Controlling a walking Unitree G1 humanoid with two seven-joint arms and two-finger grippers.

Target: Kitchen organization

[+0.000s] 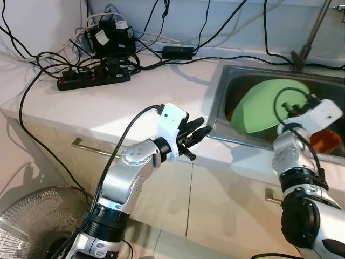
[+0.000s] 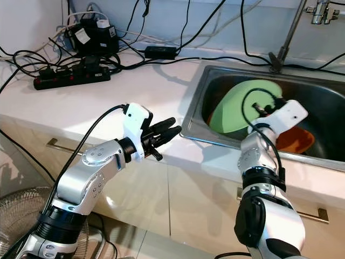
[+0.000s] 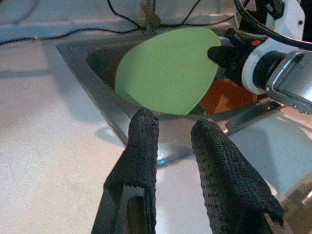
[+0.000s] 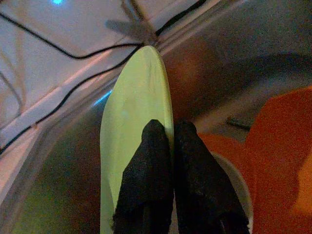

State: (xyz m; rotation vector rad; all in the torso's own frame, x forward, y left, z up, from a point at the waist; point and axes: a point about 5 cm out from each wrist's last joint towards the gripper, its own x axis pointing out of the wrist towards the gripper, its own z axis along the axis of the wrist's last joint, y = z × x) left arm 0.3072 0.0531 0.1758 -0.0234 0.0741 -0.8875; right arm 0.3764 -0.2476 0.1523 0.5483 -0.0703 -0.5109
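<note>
sink [image 1: 226,81]: brushed metal, dull sheen
green plate [image 1: 264,105]: smooth matt plastic
counter [image 1: 135,102] beside sink: smooth, pale, slightly glossy

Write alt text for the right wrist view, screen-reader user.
The right gripper pinches the rim of a light green plate held on edge inside a steel sink, one black finger on each face. Orange dishware lies beside it in the basin, and black cables cross the pale counter beyond the sink.

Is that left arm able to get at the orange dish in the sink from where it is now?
Probably not directly. The left gripper hovers at the counter edge outside the sink, and the tilted green plate, pinched by the right gripper, stands before the orange dish.
</note>
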